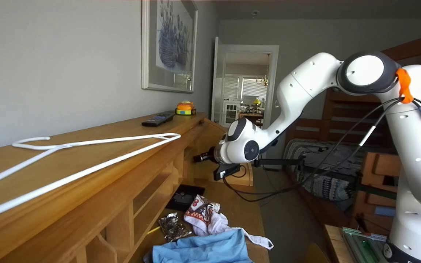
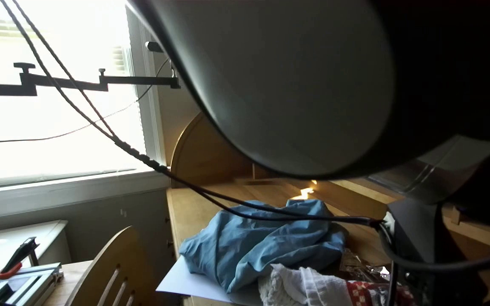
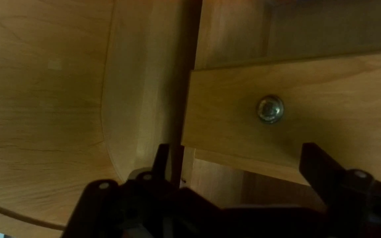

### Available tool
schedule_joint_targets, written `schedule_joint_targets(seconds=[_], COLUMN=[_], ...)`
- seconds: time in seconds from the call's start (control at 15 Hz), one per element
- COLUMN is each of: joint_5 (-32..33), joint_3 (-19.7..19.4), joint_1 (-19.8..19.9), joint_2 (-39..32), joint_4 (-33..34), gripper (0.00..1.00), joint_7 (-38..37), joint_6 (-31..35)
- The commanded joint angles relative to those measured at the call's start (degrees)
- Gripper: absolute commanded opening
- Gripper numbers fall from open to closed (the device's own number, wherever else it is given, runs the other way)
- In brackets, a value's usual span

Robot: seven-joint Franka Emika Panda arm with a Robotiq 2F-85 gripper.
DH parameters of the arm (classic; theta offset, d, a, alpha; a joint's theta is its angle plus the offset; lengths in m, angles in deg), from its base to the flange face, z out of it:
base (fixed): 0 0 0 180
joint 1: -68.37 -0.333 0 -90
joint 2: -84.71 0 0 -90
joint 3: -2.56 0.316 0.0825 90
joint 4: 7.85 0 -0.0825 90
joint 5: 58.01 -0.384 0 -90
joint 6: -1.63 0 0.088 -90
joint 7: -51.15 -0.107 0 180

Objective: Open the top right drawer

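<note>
Black gripper [image 3: 235, 150] short of the knob [image 3: 270, 109]

Nearest in the wrist view, the gripper's two fingers [image 3: 319, 165] stand well parted and hold nothing. Farther on lies the round, shiny knob, apart from both; across the gap it falls between them, closer to the right one (left and right as shown there). The knob marks the top right drawer [image 3: 223, 109]: its plain tan front lies directly ahead, long axis left to right, roughly parallel to the line joining the finger ends, right end cut off. The coming move probably calls for an advance, with a slight shift right, before closing and pulling toward the near side.
</note>
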Motion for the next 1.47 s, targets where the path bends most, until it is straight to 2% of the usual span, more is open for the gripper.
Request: schedule_joint_targets(seconds=[0.0, 0.33, 0.67, 1.07, 1.4], joint_5=[5.6, 9.0, 8.2, 1.7, -1.5], joint_3=[0.2, 0.6, 0.2, -0.9, -1.0], joint_1=[0.2, 0.2, 0.0, -0.6, -0.1], joint_2=[-1.8, -2.3, -2.3, -3.5, -4.5], joint_4=[2.1, 2.0, 1.8, 1.4, 1.9], gripper=[1.0, 1.0, 1.0, 1.0, 1.0], joint_7=[-5.5, -8.4, -6.9, -0.6, 0.4], joint_6=[1.4, 1.5, 2.4, 2.6, 2.5])
